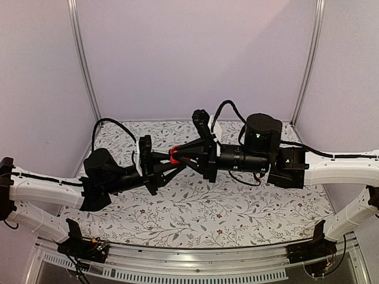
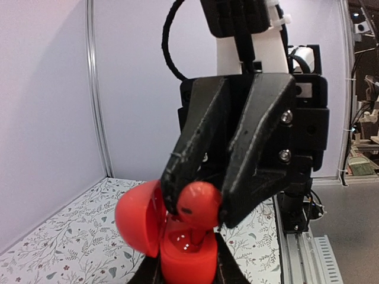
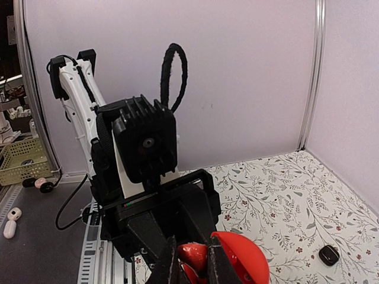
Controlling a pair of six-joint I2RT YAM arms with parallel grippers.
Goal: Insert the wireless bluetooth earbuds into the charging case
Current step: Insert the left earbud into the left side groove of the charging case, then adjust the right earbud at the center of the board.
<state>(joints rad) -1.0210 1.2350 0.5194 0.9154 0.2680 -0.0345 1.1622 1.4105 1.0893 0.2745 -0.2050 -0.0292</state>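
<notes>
My right tool (image 2: 199, 210) pinches a red earbud (image 2: 198, 201) over the open red case (image 2: 183, 254), apparently clamped in my left tool (image 1: 172, 157).

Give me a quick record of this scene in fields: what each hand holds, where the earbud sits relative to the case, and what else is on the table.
left hand: shut on the red charging case, held above the table
right hand: shut on a red earbud
lid: swung open to the side
earbud position: directly over the case's open base, its bulb above the rim, not fully in
also on table: small black object, too small to identify
</notes>
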